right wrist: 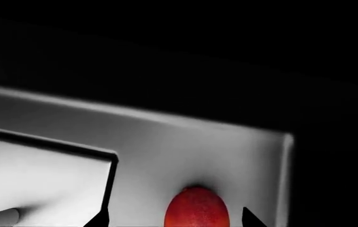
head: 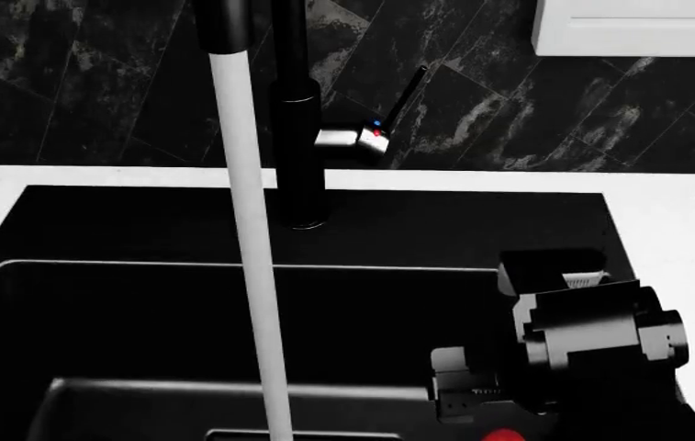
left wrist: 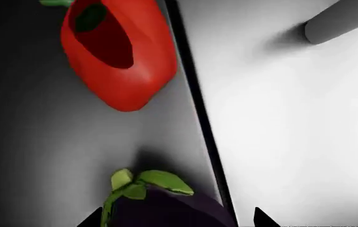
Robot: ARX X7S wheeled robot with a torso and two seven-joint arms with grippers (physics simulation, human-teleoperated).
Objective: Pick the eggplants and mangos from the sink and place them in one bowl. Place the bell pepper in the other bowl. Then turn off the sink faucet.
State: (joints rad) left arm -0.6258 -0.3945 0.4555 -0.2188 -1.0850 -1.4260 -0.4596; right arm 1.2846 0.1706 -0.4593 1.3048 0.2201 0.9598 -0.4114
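Note:
In the left wrist view, my left gripper (left wrist: 177,218) is open low in the sink, its tips on either side of a dark purple eggplant (left wrist: 166,208) with a green cap. The red bell pepper (left wrist: 118,52) lies just beyond it, stem end pointing away. In the right wrist view, my right gripper (right wrist: 175,218) is open around a red-orange mango (right wrist: 197,210), with a gap on one side. In the head view, a red patch (head: 507,434) shows under the right arm (head: 567,340). The left gripper is out of the head view. The bowls are out of view.
The black faucet post (head: 296,138) stands behind the sink (head: 102,303), its thin lever (head: 402,92) raised. A white water stream (head: 249,230) runs down into the basin. The square drain plate (left wrist: 292,118) lies beside the eggplant and shows in the right wrist view (right wrist: 40,179).

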